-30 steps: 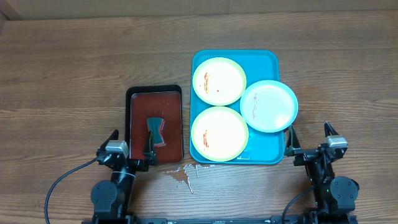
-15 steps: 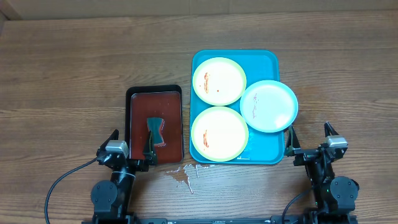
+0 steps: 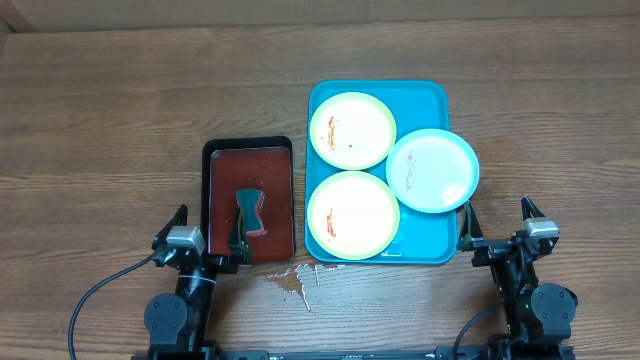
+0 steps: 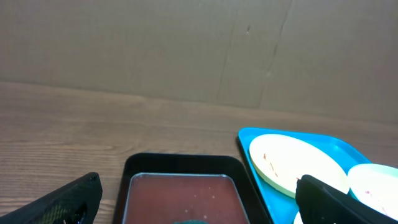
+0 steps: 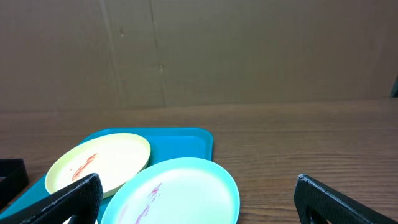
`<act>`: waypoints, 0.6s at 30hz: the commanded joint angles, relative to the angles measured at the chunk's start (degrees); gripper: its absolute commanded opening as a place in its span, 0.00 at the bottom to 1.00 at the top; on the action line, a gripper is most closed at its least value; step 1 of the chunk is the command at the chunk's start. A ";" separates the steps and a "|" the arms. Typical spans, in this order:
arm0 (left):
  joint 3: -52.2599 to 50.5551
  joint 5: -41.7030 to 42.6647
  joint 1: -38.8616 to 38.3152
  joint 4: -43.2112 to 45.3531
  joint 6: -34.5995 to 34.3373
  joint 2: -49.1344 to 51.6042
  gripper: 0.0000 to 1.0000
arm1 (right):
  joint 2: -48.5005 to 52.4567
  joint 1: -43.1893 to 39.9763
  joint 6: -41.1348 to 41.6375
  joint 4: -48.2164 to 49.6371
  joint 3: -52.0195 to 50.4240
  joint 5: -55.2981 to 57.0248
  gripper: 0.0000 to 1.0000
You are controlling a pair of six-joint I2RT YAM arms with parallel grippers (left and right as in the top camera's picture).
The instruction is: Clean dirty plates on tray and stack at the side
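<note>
The turquoise tray lies right of centre and holds three smeared plates. One yellow-green plate is at the far left of the tray, another yellow-green plate is at the near left, and a light blue plate overhangs the right rim. My left gripper is open and empty at the near edge, facing the black tray. My right gripper is open and empty near the tray's front right corner. In the right wrist view the blue plate lies between the fingers' line of sight, with a yellow-green plate behind it.
A black tray with reddish-brown inside holds a dark green sponge or scraper. A whitish spill lies on the wood in front of the trays. A cardboard wall backs the table.
</note>
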 commanded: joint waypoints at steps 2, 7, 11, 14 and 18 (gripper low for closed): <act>-0.20 -1.05 0.31 0.66 0.13 -0.55 1.00 | -0.42 -0.13 -0.17 0.26 -0.55 -1.16 1.00; -0.20 7.13 0.31 0.50 -0.42 -0.55 1.00 | -0.42 -0.13 5.84 1.88 -0.55 -4.22 1.00; 0.70 13.00 0.31 1.86 -1.81 -0.55 1.00 | -0.42 -0.13 6.10 8.66 0.00 -10.45 1.00; 3.58 12.55 0.31 0.04 -2.38 -0.17 1.00 | -0.26 -0.13 6.10 6.58 3.43 -12.48 1.00; 13.35 12.41 0.31 -5.09 -2.36 7.45 1.00 | 3.56 -0.13 6.05 -3.69 12.98 -12.85 1.00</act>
